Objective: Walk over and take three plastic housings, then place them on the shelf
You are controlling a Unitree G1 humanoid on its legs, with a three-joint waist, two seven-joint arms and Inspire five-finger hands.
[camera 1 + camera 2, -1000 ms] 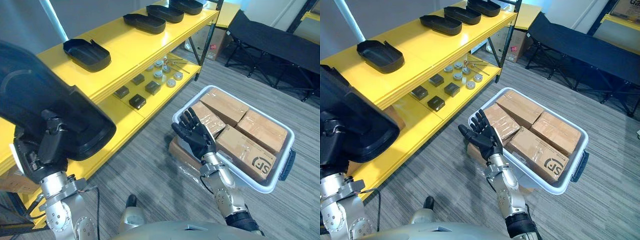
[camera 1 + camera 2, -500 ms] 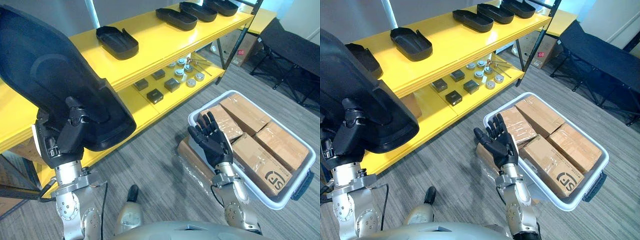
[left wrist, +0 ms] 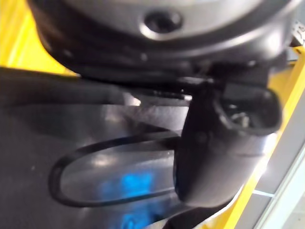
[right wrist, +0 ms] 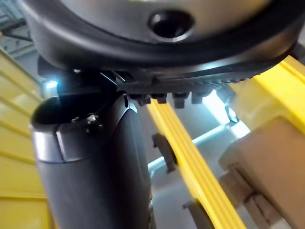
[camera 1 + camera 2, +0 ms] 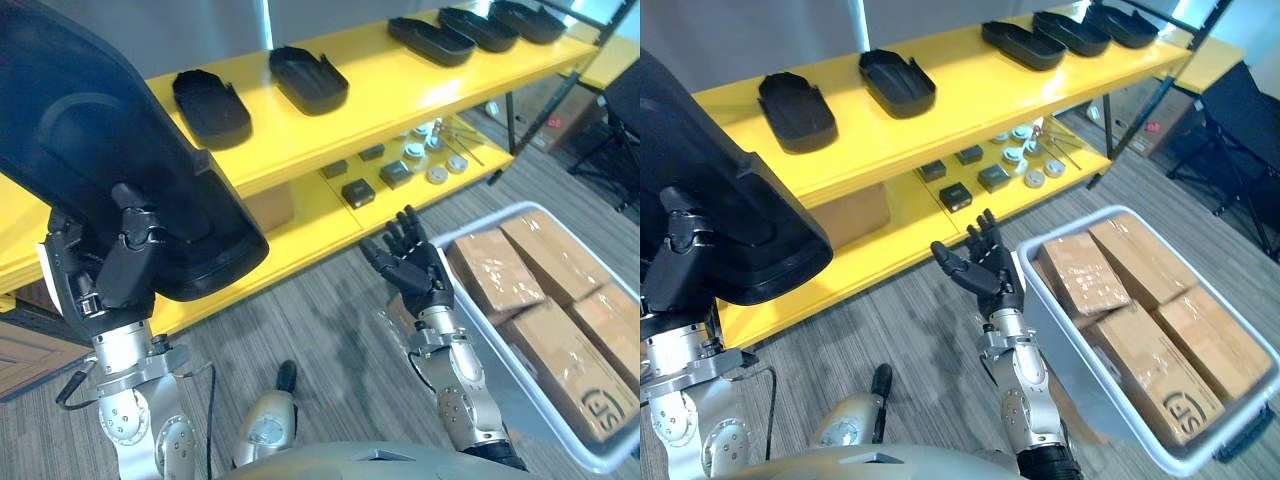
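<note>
Left robot hand (image 5: 120,270) clamped on the lower edge of a large black plastic housing (image 5: 90,150) (tilted, rising above the hand), before the yellow shelf (image 5: 380,95). Right robot hand (image 5: 415,268) spread, well apart.

The housing (image 5: 90,150) gripped in the left hand (image 5: 120,275) is black plastic, smooth with a dull sheen. Beyond it, the shelf (image 5: 380,95) looks like glossy yellow painted metal. Beside the right hand (image 5: 415,272), brown cardboard boxes (image 5: 555,345) with shiny tape fill a smooth white plastic bin (image 5: 1085,375). Under both hands lies ribbed grey carpet (image 5: 320,330).
</note>
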